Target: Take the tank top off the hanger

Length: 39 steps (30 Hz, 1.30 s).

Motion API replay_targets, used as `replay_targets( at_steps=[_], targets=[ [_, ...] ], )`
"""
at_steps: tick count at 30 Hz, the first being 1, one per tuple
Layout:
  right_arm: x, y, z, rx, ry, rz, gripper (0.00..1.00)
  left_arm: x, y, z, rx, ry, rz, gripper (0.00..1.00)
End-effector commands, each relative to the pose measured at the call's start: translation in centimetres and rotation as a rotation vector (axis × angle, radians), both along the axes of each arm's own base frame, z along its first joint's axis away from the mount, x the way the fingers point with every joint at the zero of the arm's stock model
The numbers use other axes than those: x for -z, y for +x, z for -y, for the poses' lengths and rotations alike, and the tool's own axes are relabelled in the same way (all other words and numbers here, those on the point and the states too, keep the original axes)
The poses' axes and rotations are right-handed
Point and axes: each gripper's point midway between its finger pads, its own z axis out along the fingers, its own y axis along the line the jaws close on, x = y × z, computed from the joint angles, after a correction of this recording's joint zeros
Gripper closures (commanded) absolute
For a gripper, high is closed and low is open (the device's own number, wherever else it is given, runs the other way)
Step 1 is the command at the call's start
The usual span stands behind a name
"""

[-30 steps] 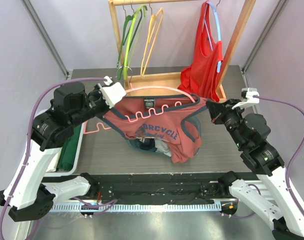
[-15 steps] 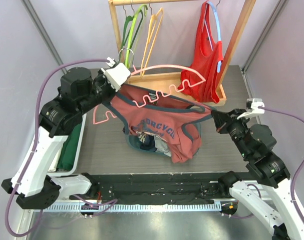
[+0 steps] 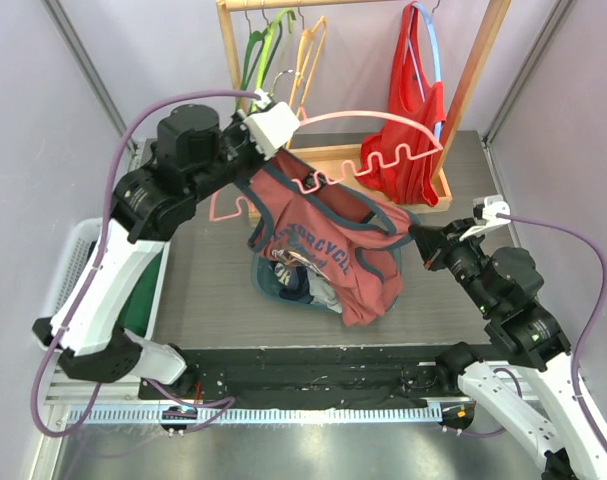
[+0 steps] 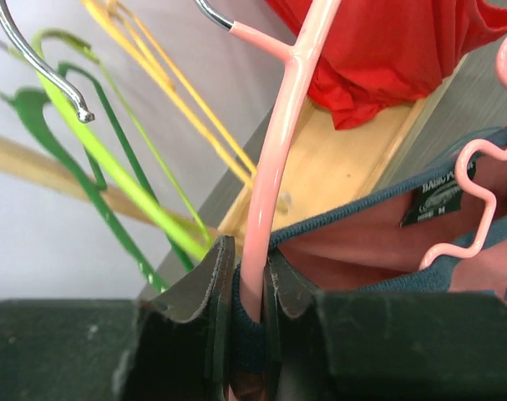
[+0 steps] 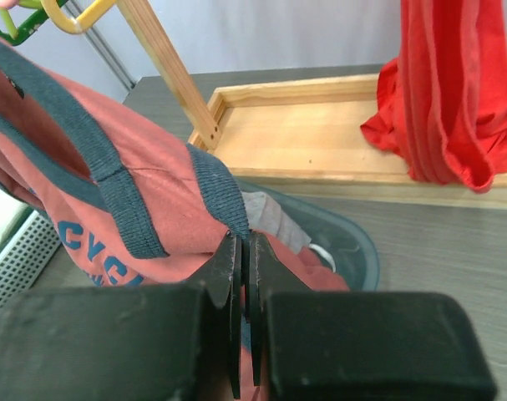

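The salmon tank top with navy trim (image 3: 318, 240) hangs stretched between my two grippers above the table. My left gripper (image 3: 275, 143) is shut on the pink hanger (image 3: 368, 130), raised near the rack; in the left wrist view the jaws clamp the hanger's stem (image 4: 261, 242) together with a navy strap (image 4: 246, 334). The hanger's right end is free of the top, its wavy bar (image 3: 383, 160) above the cloth. My right gripper (image 3: 421, 243) is shut on the top's navy strap (image 5: 224, 205) at the right.
A wooden rack (image 3: 473, 75) stands at the back with green (image 3: 258, 60) and yellow hangers (image 3: 305, 60) and a red tank top on a blue hanger (image 3: 408, 110). A teal basket of clothes (image 3: 283, 285) sits under the top. A white bin with green cloth (image 3: 138, 300) is at the left.
My left gripper has lifted the hanger up and to the back right, pulling its right end out of the top. My right gripper has held the strap, shifting slightly.
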Motion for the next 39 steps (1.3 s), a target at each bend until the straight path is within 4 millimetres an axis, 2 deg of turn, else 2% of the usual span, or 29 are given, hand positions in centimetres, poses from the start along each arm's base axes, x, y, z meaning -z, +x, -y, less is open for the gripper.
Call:
replay_targets(
  at_steps=[1, 2, 5, 9, 11, 12, 13, 15, 19, 20, 23, 24, 25, 29, 30, 32, 33, 34, 35, 36, 37, 39],
  targets=[
    [-5.7, -0.4, 1.5, 0.046, -0.006, 0.173, 0.99, -7.5, 0.6, 0.6, -0.024, -0.097, 0.217, 1.0],
    [-6.1, -0.4, 1.8, 0.059, -0.009, 0.185, 0.99, -8.6, 0.4, 0.8, -0.018, -0.115, 0.238, 1.0],
    [-7.6, -0.8, 1.7, 0.046, -0.005, 0.229, 0.99, -9.9, 0.3, 0.9, -0.021, -0.135, 0.268, 1.0],
    [-7.2, -1.2, 0.0, -0.063, -0.049, 0.224, 0.97, -11.7, -0.2, 0.6, -0.024, -0.165, 0.306, 1.0],
    [-5.1, -1.7, -1.8, -0.182, -0.112, 0.156, 0.84, -12.2, -0.4, 0.4, -0.026, -0.173, 0.317, 1.0],
    [-4.5, -2.3, -2.9, -0.26, -0.128, 0.131, 0.61, -12.1, -0.5, 0.5, -0.022, -0.172, 0.316, 1.0],
    [-2.7, -2.7, -3.4, -0.303, -0.158, 0.059, 0.45, -12.1, -0.5, 0.6, -0.02, -0.169, 0.318, 1.0],
    [-0.9, -3.0, -4.2, -0.36, -0.178, -0.018, 0.23, -12.1, -0.6, 0.8, -0.009, -0.165, 0.32, 1.0],
    [0.1, -5.7, -5.6, -0.512, -0.164, -0.014, 0.17, -11.4, -1.5, 1.9, 0.041, -0.122, 0.317, 1.0],
    [0.5, -5.6, -5.8, -0.522, -0.166, -0.03, 0.17, -11.0, -1.4, 2.1, 0.042, -0.109, 0.314, 1.0],
    [2.3, -5.4, -6.5, -0.567, -0.18, -0.11, 0.32, -11.0, -1.4, 2.5, 0.054, -0.095, 0.322, 1.0],
    [3.6, -4.9, -6.9, -0.574, -0.185, -0.164, 0.42, -11.1, -1.5, 2.7, 0.059, -0.094, 0.322, 1.0],
    [4.4, -4.4, -7.2, -0.574, -0.186, -0.192, 0.46, -11.3, -1.5, 2.8, 0.06, -0.095, 0.329, 1.0],
    [8.9, -0.9, -7.2, -0.448, -0.213, -0.361, 0.62, -11.4, -1.9, 3.0, 0.073, -0.094, 0.33, 1.0],
    [10.3, -0.1, -7.1, -0.416, -0.227, -0.405, 0.74, -11.1, -2.0, 2.9, 0.072, -0.086, 0.324, 1.0],
    [12.2, 1.9, -6.7, -0.32, -0.232, -0.449, 0.85, -10.9, -2.1, 2.7, 0.067, -0.084, 0.317, 1.0],
    [13.5, 2.0, -6.9, -0.322, -0.231, -0.467, 0.88, -11.1, -2.4, 2.2, 0.061, -0.091, 0.321, 1.0],
    [13.0, 2.8, -7.7, -0.334, -0.198, -0.418, 0.89, -10.6, -2.3, 2.2, 0.056, -0.081, 0.311, 1.0],
    [13.4, 2.9, -8.2, -0.342, -0.165, -0.419, 0.91, -10.5, -2.3, 1.9, 0.049, -0.08, 0.309, 1.0],
    [14.4, 2.1, -9.1, -0.402, -0.138, -0.435, 0.94, -10.4, -2.4, 1.8, 0.047, -0.079, 0.308, 1.0],
    [13.8, 2.4, -10.1, -0.436, -0.105, -0.394, 0.96, -10.0, -2.5, 1.7, 0.045, -0.07, 0.302, 1.0],
    [15.0, 1.3, -11.7, -0.527, -0.058, -0.419, 0.99, -9.9, -2.6, 1.3, 0.039, -0.059, 0.305, 1.0]
  ],
)
